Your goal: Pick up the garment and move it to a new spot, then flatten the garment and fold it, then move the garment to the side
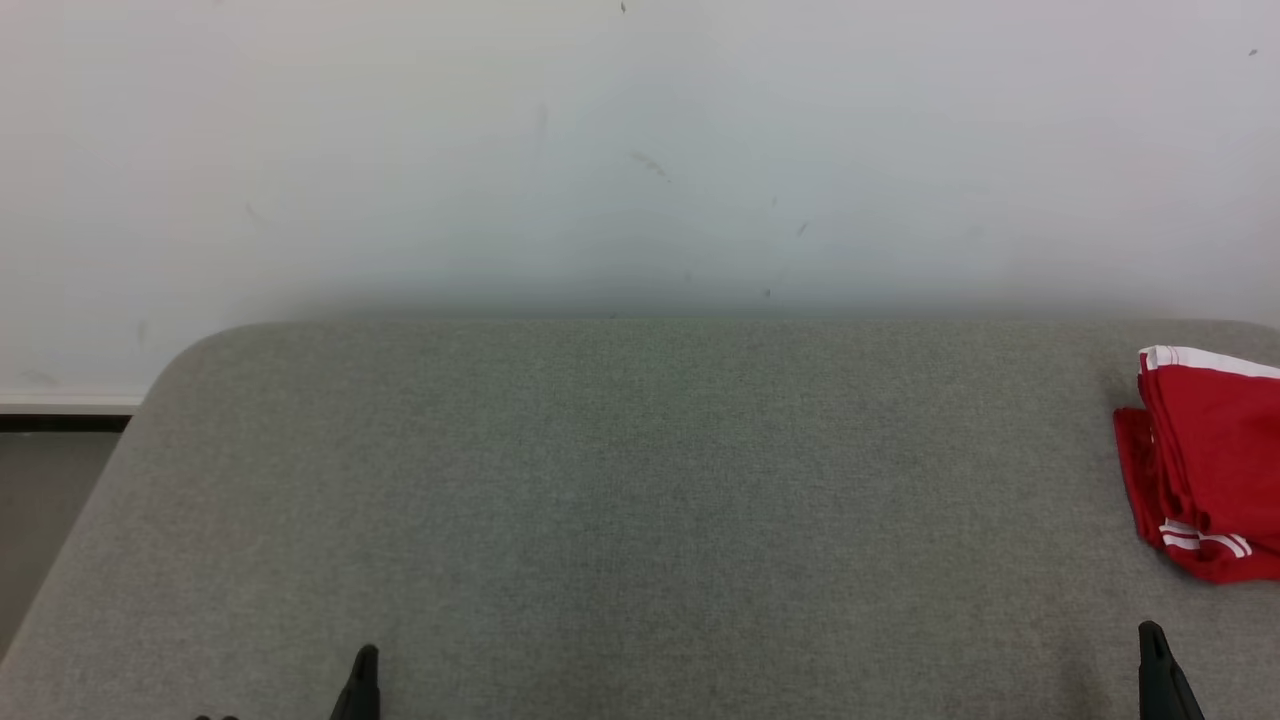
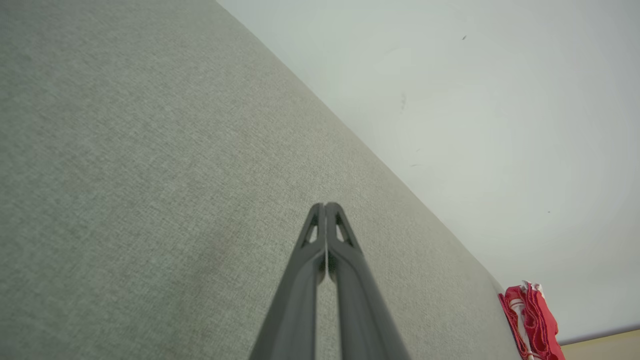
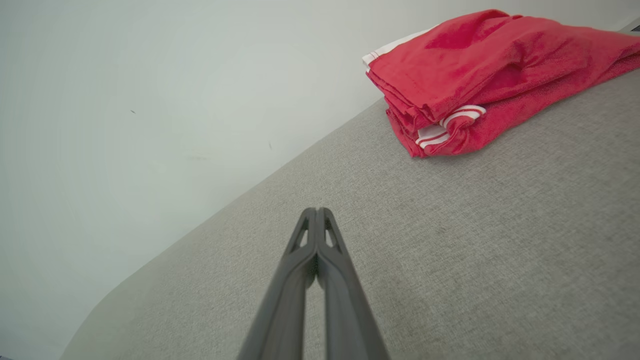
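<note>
With the left gripper point(image 2: 325, 206) and right gripper point(image 3: 316, 210) both closed and empty, expect the folded red garment point(image 1: 1205, 455) at the far right edge of the surface point(image 1: 640, 480) to be soft, light and limp; grip its thick folded edge.

Soft, even light falls from above and leaves all three views bright, with no glare. The white wall point(image 1: 640, 150) takes a faint greenish cast and darkens slightly toward the corners. In the head view the far edge of the grey worktop point(image 1: 640, 500) looks hazy, with a dim band of shadow where it meets the wall. The wrist views render the fabric weave crisply but bow the worktop's edge with wide-angle distortion. The red garment point(image 3: 480, 75) is vivid, with a thin shadow beneath its near fold. A faint shadow lies beside the left end effector point(image 2: 325, 205).
</note>
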`<state>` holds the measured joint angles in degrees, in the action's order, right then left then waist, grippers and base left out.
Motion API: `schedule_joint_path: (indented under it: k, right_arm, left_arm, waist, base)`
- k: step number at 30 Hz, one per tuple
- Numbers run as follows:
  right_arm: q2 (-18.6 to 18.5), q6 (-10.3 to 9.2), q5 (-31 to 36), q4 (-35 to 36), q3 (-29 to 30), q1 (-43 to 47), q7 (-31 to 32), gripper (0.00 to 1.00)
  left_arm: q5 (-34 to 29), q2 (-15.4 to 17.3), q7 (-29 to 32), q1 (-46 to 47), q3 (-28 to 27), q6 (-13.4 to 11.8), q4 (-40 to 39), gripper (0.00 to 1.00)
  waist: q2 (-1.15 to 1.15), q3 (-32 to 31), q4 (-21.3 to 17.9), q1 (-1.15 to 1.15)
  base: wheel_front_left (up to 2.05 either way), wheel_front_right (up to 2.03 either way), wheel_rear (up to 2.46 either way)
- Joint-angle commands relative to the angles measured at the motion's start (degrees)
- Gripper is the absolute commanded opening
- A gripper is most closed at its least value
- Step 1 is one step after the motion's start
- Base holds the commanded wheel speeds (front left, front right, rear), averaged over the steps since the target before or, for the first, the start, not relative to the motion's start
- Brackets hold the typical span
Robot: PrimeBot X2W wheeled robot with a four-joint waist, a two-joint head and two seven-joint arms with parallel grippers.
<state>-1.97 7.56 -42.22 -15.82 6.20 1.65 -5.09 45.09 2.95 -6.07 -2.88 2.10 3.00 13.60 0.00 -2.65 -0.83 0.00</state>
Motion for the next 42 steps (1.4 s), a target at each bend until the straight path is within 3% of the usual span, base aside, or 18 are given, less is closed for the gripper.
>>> schedule_joint_path:
  k: [1,42]
  right_arm:
    - [-0.7,-0.04,-2.2,0.9,0.1,-1.5,0.4,0.00]
    - [-1.0,-0.08,-29.5,1.5,0.3,-5.5,6.9,0.00]
  left_arm:
    - [2.5,0.6,0.4,1.5,-0.5,0.4,-0.5,0.00]
    - [28.4,0.8,7.0,6.0,-4.7,2.8,0.0,0.00]
  waist:
    - [0.00,0.0,0.0,0.00]
    - [0.00,1.4,0.4,0.00]
  base:
    - [0.00,0.00,0.00]
    - [0.00,0.00,0.00]
